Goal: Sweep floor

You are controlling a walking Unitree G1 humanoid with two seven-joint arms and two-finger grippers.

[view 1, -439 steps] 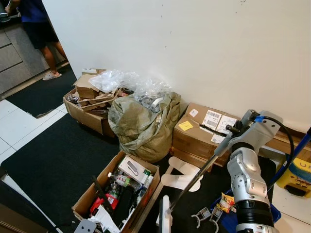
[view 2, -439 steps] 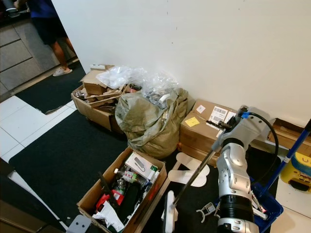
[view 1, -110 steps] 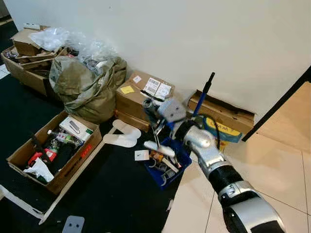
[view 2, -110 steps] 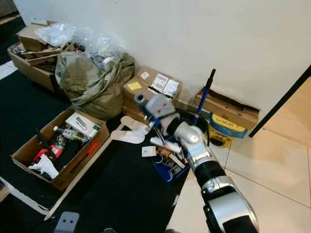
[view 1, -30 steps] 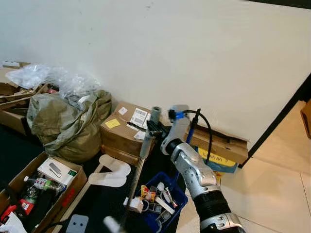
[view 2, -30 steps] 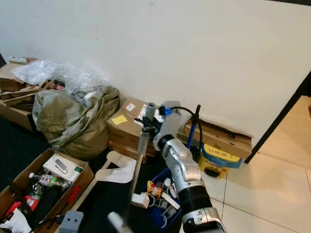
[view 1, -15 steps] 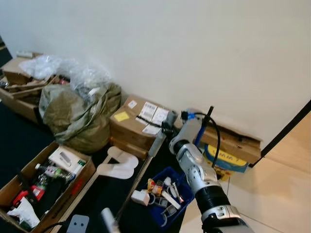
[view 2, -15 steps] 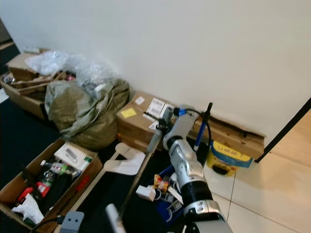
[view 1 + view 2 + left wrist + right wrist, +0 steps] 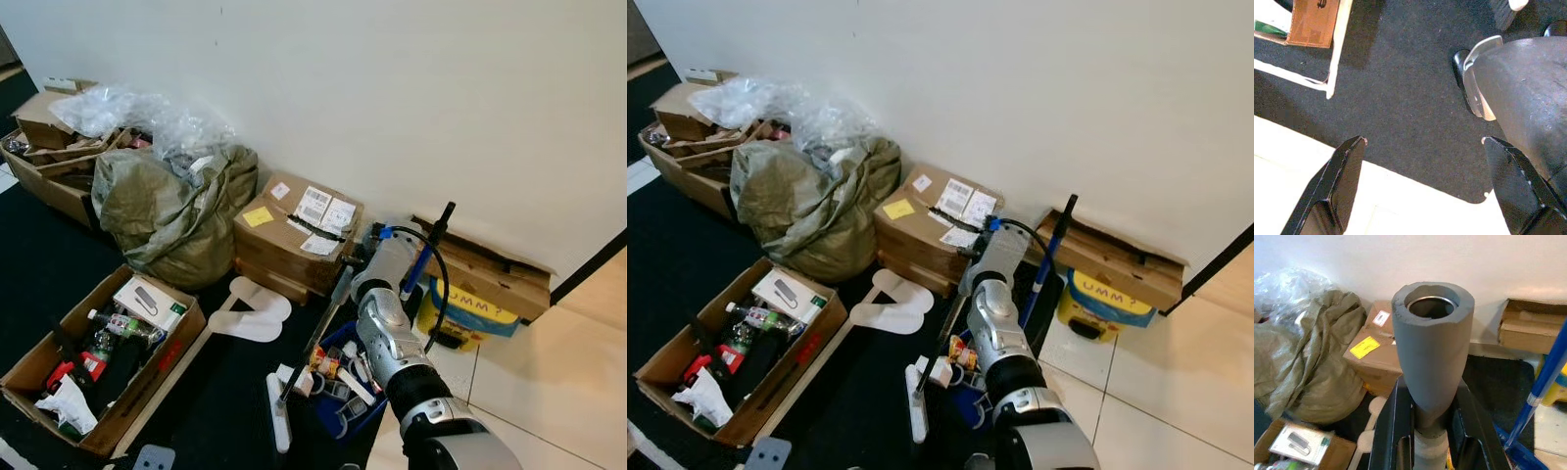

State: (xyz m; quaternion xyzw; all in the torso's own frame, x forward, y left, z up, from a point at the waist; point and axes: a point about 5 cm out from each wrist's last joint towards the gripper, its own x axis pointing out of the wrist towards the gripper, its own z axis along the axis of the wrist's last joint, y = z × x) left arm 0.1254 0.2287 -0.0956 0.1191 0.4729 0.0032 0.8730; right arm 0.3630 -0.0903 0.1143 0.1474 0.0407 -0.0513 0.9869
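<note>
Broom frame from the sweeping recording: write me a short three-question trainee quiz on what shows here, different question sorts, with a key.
1. True or false: the right gripper is shut on the broom handle.
2. Multiple choice: the broom head rests on
A) the white tiles
B) the black mat
C) the taped cardboard box
3. Fill in: the left gripper hangs over the mat's edge with its fingers ____.

Key
1. True: both black fingers clamp the grey foam grip below its top end.
2. B: the head lies on the mat beside the blue bin.
3. Open: wide apart, with nothing between them.
</note>
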